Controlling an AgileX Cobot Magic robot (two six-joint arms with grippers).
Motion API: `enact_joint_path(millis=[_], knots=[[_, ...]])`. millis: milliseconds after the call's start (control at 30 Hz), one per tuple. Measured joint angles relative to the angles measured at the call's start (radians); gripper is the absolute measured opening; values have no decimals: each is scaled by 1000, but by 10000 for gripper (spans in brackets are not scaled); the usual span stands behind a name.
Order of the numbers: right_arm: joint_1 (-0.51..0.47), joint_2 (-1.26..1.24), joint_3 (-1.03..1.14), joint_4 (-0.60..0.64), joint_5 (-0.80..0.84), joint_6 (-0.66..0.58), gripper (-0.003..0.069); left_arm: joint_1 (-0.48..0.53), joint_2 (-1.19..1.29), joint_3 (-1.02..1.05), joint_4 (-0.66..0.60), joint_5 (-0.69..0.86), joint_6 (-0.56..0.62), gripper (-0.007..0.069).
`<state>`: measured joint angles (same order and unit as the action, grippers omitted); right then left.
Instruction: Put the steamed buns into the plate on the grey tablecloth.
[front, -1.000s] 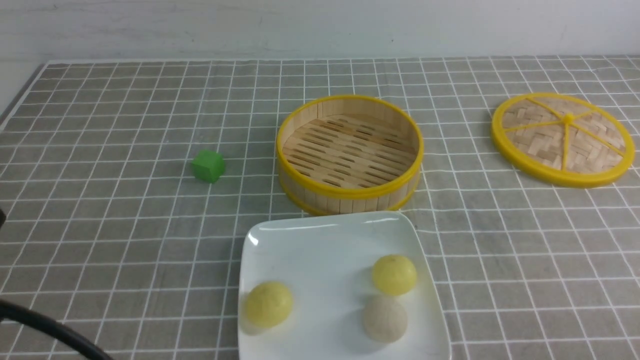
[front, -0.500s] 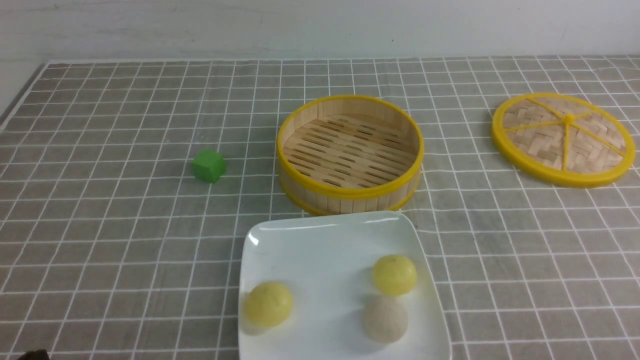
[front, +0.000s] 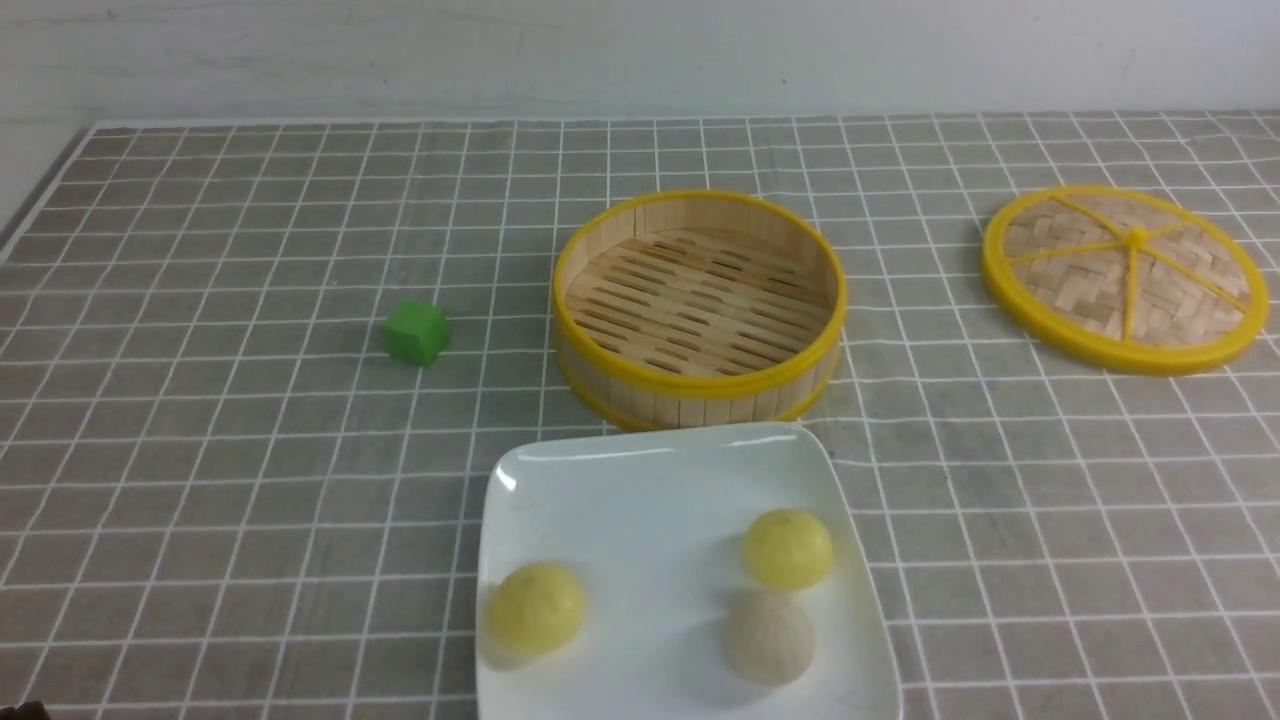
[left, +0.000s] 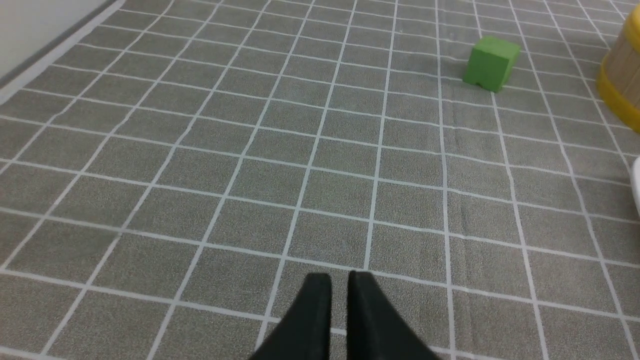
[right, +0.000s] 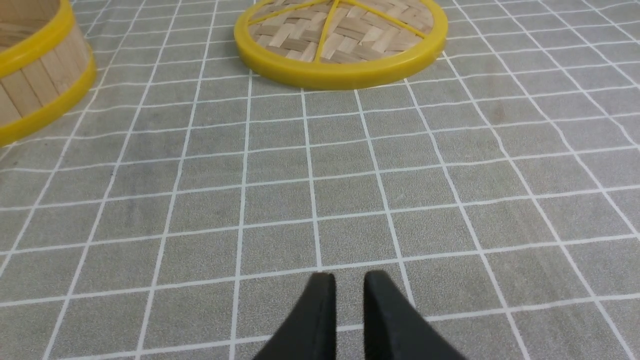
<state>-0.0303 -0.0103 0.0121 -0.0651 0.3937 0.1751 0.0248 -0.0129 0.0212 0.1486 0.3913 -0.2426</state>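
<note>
Front view: pale yellow, round and smooth, one steamed bun (front: 538, 608) resting at lower left on the plate; another pale yellow bun (front: 788, 550) right of lower center; off-white bun (front: 769, 637) just below that one, close against it; glossy white square plate (front: 640, 500), rounded corners, raised rim, lying flat at bottom center, lower edge cut off by the frame; beneath, across most of the frame, grey tablecloth (front: 250, 400), white-gridded, slightly wrinkled.
</note>
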Motion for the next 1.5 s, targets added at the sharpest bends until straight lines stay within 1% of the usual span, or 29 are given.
enact_joint_path(millis=[367, 867, 1133, 1500], knots=[[0, 0, 0, 0, 0, 0, 125, 0, 0, 0, 0, 0, 0, 97], [0, 0, 0, 0, 0, 0, 126, 0, 0, 0, 0, 0, -1, 107], [0, 0, 0, 0, 0, 0, 134, -50, 0, 0, 0, 0, -1, 113], [0, 0, 0, -1, 0, 0, 144, -50, 0, 0, 0, 0, -2, 127]])
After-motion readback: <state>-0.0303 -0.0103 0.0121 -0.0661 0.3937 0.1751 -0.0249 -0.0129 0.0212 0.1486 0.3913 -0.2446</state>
